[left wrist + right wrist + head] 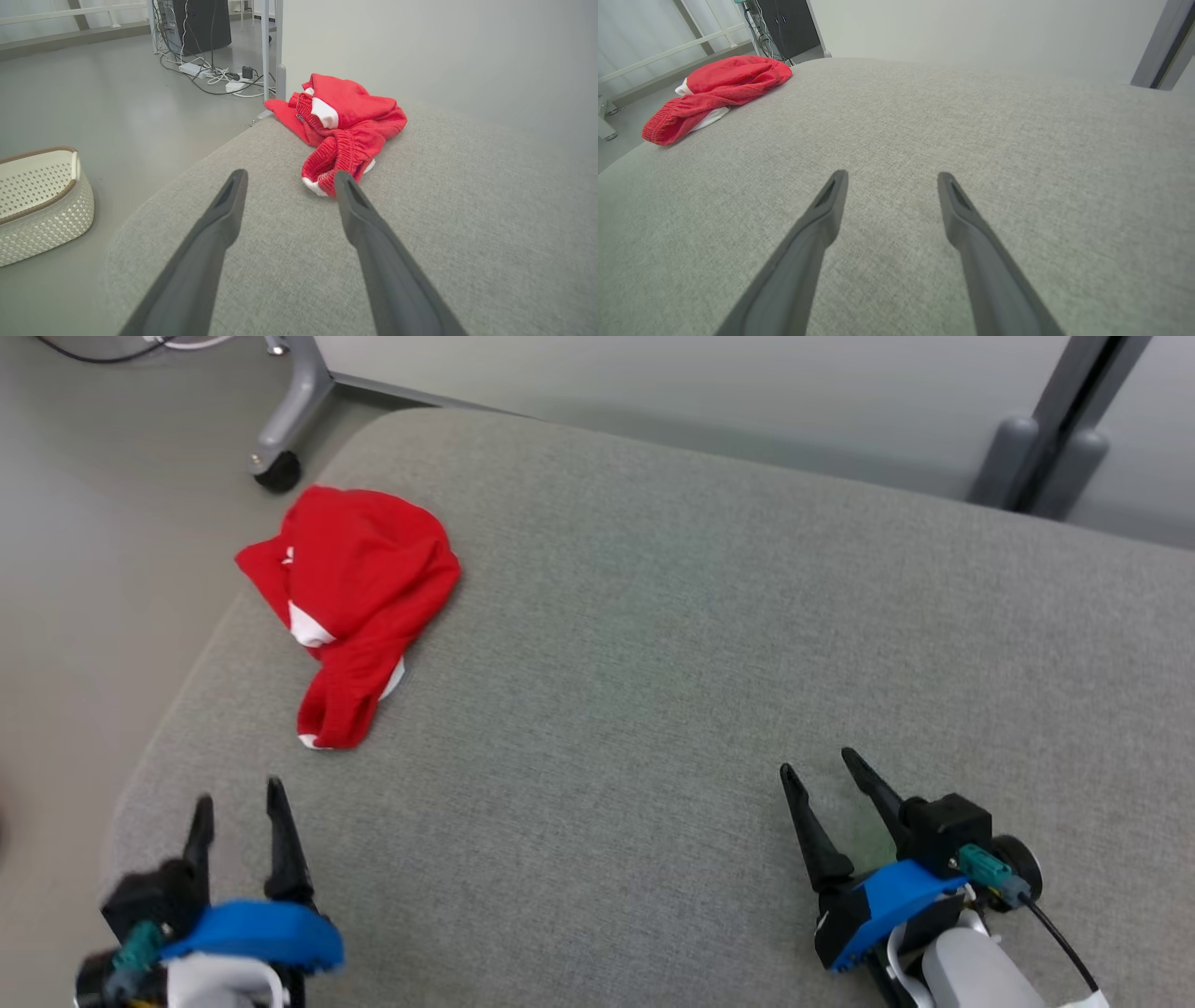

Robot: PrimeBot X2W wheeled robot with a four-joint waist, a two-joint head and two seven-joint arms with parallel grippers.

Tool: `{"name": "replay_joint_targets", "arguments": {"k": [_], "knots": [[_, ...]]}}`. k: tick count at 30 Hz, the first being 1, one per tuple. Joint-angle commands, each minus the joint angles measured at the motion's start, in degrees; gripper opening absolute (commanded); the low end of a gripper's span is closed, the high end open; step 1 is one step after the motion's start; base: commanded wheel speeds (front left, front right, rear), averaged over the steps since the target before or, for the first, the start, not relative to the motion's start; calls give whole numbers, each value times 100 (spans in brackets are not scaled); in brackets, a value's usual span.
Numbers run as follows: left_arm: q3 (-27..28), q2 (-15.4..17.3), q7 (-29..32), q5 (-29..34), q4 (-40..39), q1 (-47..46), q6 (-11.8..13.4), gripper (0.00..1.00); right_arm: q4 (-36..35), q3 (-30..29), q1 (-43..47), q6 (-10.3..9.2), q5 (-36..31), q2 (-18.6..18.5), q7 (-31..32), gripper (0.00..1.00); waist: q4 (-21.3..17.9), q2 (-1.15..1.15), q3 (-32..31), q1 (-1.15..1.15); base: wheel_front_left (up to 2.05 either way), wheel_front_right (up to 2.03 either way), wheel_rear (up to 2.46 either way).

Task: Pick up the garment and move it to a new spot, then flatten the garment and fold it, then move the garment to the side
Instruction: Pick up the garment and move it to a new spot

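Garment point(359, 579) — one, red with white patches, bunched in a crumpled heap in the upper left of the head view, close to the rounded left corner of the tabletop point(653, 663). Nothing touches it.

Two pincers are in sight. The left pincer point(238, 791) sits at the lower left of the head view, its two dark fingers spread and holding nothing; in its own wrist view the garment lies just past the fingertips, apart from them. The right pincer point(817, 761) sits at the lower right, also spread and empty, well apart from the garment, over bare cloth.

The tabletop is one broad surface covered in grey woven fabric, smooth, with soft rounded edges. Around it is a pale grey floor point(84, 523) and a plain light wall point(653, 383). One grey metal leg point(299, 392) ends in a black wheel point(277, 471) at the top left. The left wrist view adds one white perforated basket point(46, 205) with a brown rim on the floor — and a tangle of cables point(210, 74) farther back.
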Motion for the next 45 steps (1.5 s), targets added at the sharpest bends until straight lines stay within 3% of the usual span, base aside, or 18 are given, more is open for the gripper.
{"name": "replay_joint_targets", "arguments": {"k": [1, 6, 13, 19, 24, 31, 32, 33, 34, 39, 45], "knots": [[124, 72, -1, 54, 40, -290, -98, 100, -64, 0, -103, 0, -76, -16, -13, 100, -36, 0, 97, -1, 0, 0, 0], [286, 417, -1, 45, 549, -1185, -408, 100, -192, 4, -311, 0, -272, -18, -13, 100, -243, 0, 495, -1, 0, 0, 0], [128, 873, -1, -254, 1434, -2415, -537, 100, -314, -50, -564, -2, -410, -132, -2, 100, -535, 0, 1064, -1, 0, 0, 0], [-285, 1203, 58, -738, 2397, -3231, -525, 100, -405, -101, -738, -6, -442, -279, 6, 100, -777, 0, 1460, -1, 0, 0, 0], [-290, 1396, 90, -830, 3005, -3623, -497, 100, -509, -152, -776, -8, -471, -372, 20, 100, -913, 0, 1619, -1, 0, 0, 0], [-404, 1515, 479, -736, 4019, -4002, -237, 100, -566, -190, -742, -11, -457, -401, 24, 100, -1077, 0, 1688, -1, 0, 0, 0], [-421, 1505, 531, -742, 4127, -4020, -237, 95, -563, -201, -733, -12, -446, -391, 24, 100, -1094, 0, 1674, -1, 0, 0, 0], [-455, 1491, 568, -729, 4215, -4018, -259, 9, -560, -194, -727, -12, -440, -380, 24, 100, -1110, 0, 1655, -1, 0, 0, 0], [-456, 1467, 610, -770, 4291, -4011, -288, 0, -559, -196, -723, -12, -436, -363, 23, 100, -1127, 0, 1633, -1, 0, 0, 0], [-494, 1644, 215, -748, 4229, -4062, -363, 0, -602, -226, -695, -6, -415, -228, 14, 100, -1262, 0, 1426, -1, 0, 0, 0], [-607, 1791, -2, -522, 3478, -4208, -378, 0, -576, -321, -560, -4, -329, -106, -1, 100, -1402, 0, 1049, -1, 0, 0, 0]]}}
